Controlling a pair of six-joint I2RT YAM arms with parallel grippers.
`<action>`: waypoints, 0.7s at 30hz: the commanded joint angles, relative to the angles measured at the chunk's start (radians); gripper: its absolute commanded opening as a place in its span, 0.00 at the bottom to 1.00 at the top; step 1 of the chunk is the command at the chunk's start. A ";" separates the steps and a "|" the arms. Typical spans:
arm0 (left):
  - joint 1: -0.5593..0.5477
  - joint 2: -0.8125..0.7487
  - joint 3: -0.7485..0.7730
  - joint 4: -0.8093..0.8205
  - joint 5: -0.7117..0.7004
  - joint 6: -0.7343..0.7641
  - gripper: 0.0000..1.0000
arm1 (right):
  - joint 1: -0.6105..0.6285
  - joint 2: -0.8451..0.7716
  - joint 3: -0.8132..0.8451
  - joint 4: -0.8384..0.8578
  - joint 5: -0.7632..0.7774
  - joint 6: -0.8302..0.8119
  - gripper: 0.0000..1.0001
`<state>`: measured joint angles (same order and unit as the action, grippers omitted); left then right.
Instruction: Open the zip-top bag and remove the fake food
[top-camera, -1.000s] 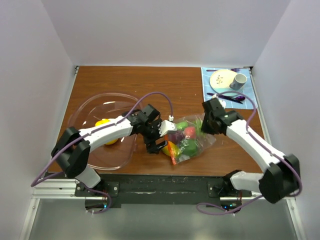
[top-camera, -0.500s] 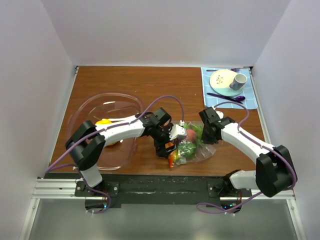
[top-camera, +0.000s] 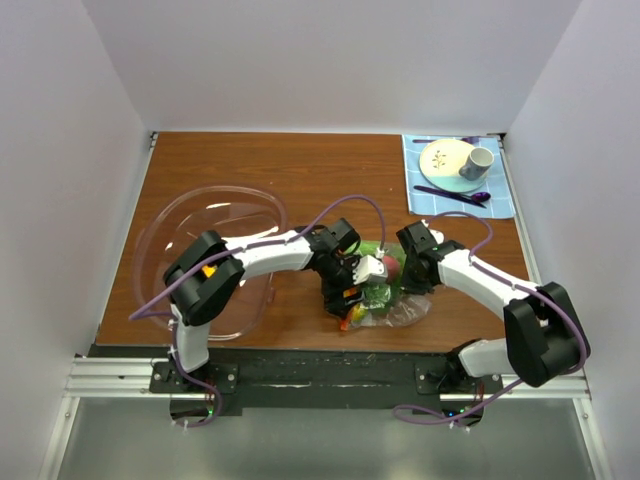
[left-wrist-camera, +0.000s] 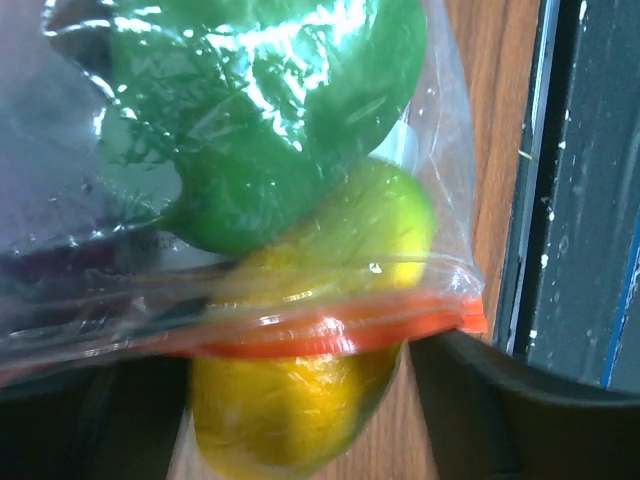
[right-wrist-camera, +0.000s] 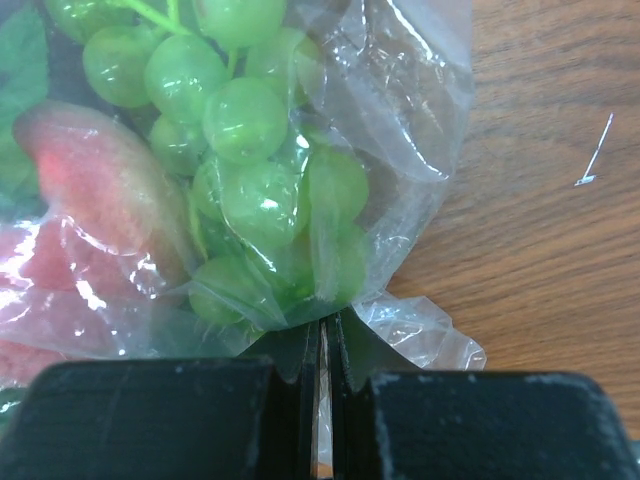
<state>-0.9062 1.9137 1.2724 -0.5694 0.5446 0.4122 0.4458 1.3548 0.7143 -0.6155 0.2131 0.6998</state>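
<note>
Top external view: over the past second the left pincer (top-camera: 348, 290) has come down at the zip-top bag (top-camera: 395, 305) near the bench's (top-camera: 300, 170) front edge, jaws apart astride its orange zip strip (left-wrist-camera: 330, 335). The right pincer (right-wrist-camera: 322, 340) clamps the bag's opposite corner, and the zip is open with a yellow-green fake fruit sticking out through it, so the pull can begin. No legible writing appears.

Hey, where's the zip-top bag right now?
In the top view, the zip-top bag lies near the table's front edge, between the left gripper and the right gripper, right of the clear bowl.
</note>
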 joint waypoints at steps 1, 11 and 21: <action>-0.010 -0.005 0.024 -0.027 0.020 0.071 0.68 | 0.004 -0.002 -0.012 0.033 -0.026 0.015 0.00; 0.032 -0.287 0.021 -0.207 -0.130 0.094 0.05 | 0.002 -0.025 -0.009 -0.003 0.005 0.009 0.00; 0.441 -0.653 -0.042 -0.325 -0.239 0.186 0.00 | -0.001 -0.091 0.043 -0.059 0.016 0.012 0.00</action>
<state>-0.6167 1.3815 1.2644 -0.8490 0.3634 0.5308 0.4458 1.3048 0.7139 -0.6369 0.2169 0.6998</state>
